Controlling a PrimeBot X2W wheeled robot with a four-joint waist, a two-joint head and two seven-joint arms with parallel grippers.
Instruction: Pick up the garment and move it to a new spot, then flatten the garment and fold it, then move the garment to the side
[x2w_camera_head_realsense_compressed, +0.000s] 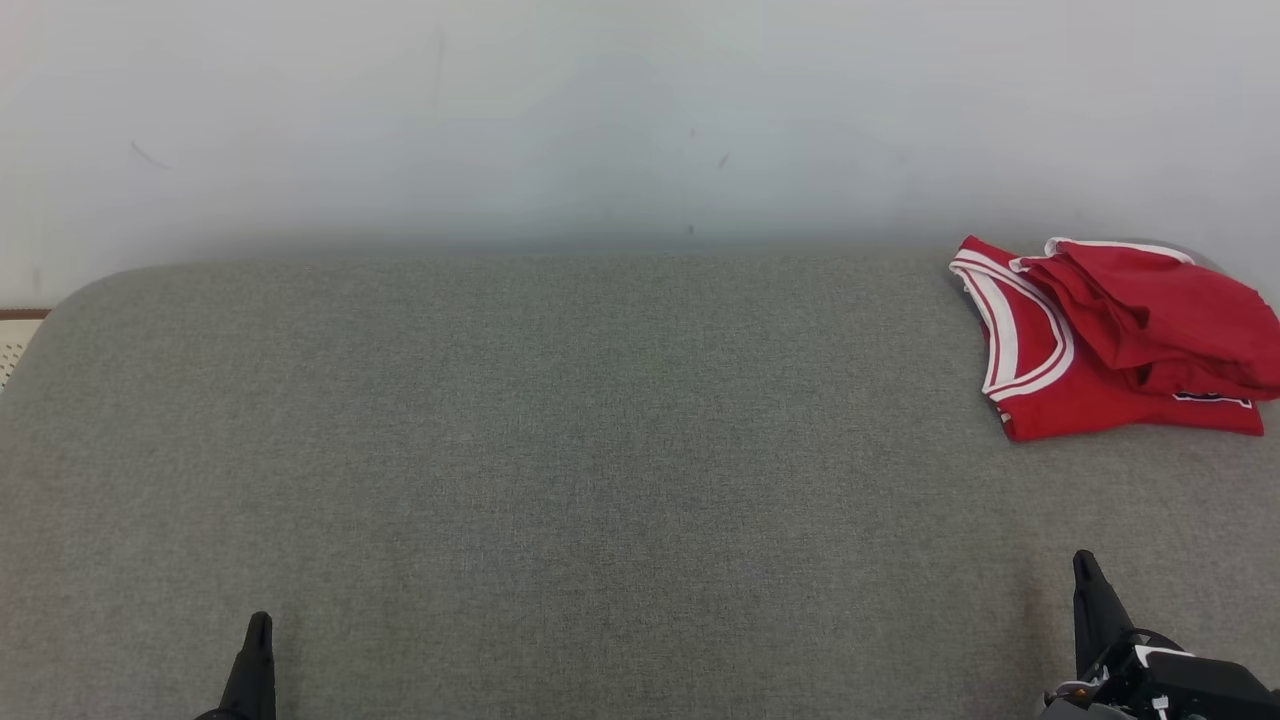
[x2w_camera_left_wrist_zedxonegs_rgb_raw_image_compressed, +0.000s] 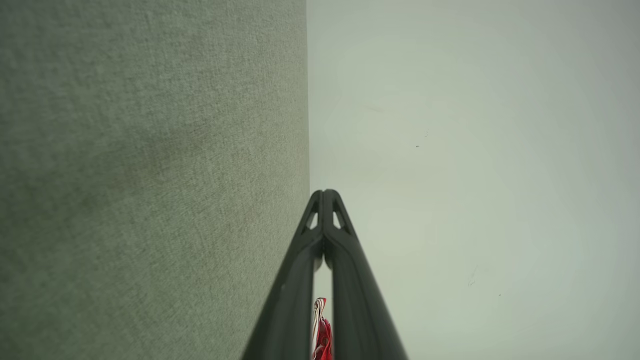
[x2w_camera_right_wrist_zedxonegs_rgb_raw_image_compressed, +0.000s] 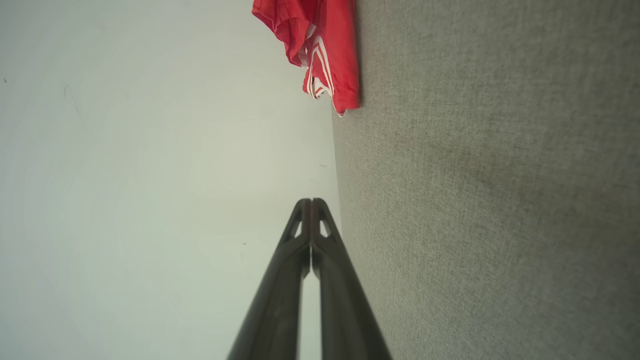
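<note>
The garment (x2w_camera_head_realsense_compressed: 1110, 335) is a red jersey with white trim, lying folded and bunched at the far right of the grey fabric surface (x2w_camera_head_realsense_compressed: 560, 480). It also shows at the top of the right wrist view as the red garment (x2w_camera_right_wrist_zedxonegs_rgb_raw_image_compressed: 320, 50), and as a sliver of red garment (x2w_camera_left_wrist_zedxonegs_rgb_raw_image_compressed: 321, 332) between the finger bases in the left wrist view. My left gripper (x2w_camera_head_realsense_compressed: 258, 625) sits at the lower left, shut and empty. My right gripper (x2w_camera_head_realsense_compressed: 1083, 562) sits at the lower right, shut and empty, well in front of the garment. Both pairs of tips touch: left gripper (x2w_camera_left_wrist_zedxonegs_rgb_raw_image_compressed: 325, 192), right gripper (x2w_camera_right_wrist_zedxonegs_rgb_raw_image_compressed: 311, 201).
A pale wall (x2w_camera_head_realsense_compressed: 600, 120) rises behind the surface's far edge. The surface's rounded far-left corner (x2w_camera_head_realsense_compressed: 90, 285) shows a strip of floor beside it. A wide stretch of grey fabric lies between the grippers and the garment.
</note>
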